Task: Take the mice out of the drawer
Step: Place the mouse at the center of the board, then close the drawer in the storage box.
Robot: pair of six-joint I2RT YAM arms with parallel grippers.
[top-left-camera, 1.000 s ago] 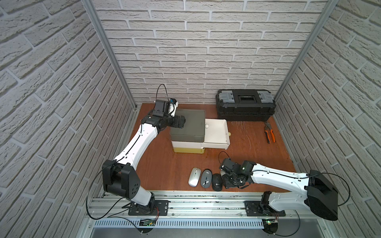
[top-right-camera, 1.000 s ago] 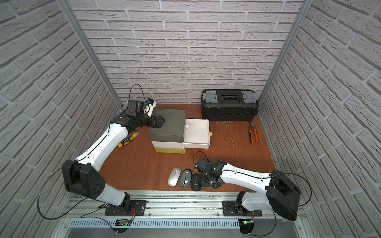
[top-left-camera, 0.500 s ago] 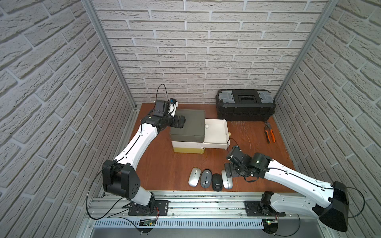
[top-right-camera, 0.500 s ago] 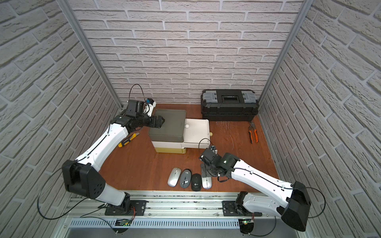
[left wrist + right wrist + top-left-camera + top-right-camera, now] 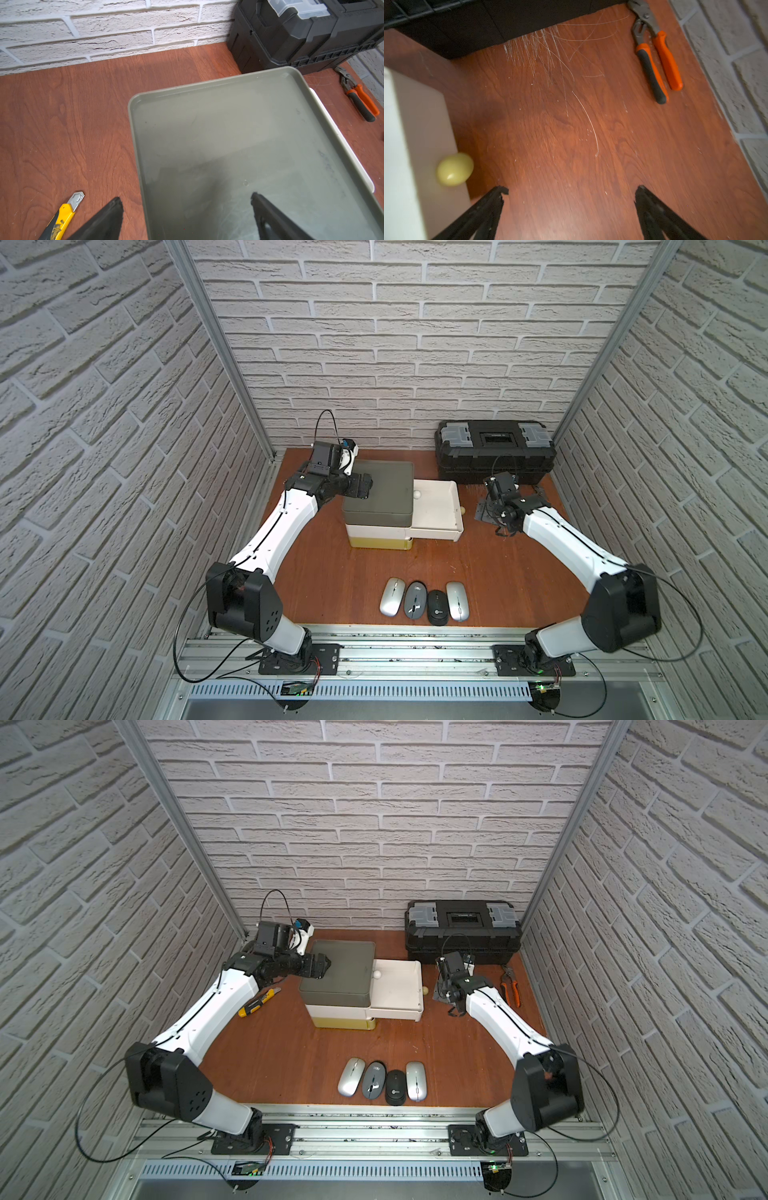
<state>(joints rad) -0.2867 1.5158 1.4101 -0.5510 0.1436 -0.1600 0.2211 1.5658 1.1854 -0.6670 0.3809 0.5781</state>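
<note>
Mice [image 5: 415, 599]: four out, well in front of right gripper [image 5: 571, 191], which hangs spread and empty beside drawer [image 5: 436, 533], seemingly bare; left gripper [image 5: 186, 197] likewise spread.

Four mice [image 5: 374, 1085] in row (drawer [image 5: 398, 988] open).

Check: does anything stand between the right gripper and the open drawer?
Nothing visible does. The right gripper hangs open beside the knobbed front of the drawer, only table between. No mouse shows in the drawer's exposed part; four mice lie outside it.
</note>
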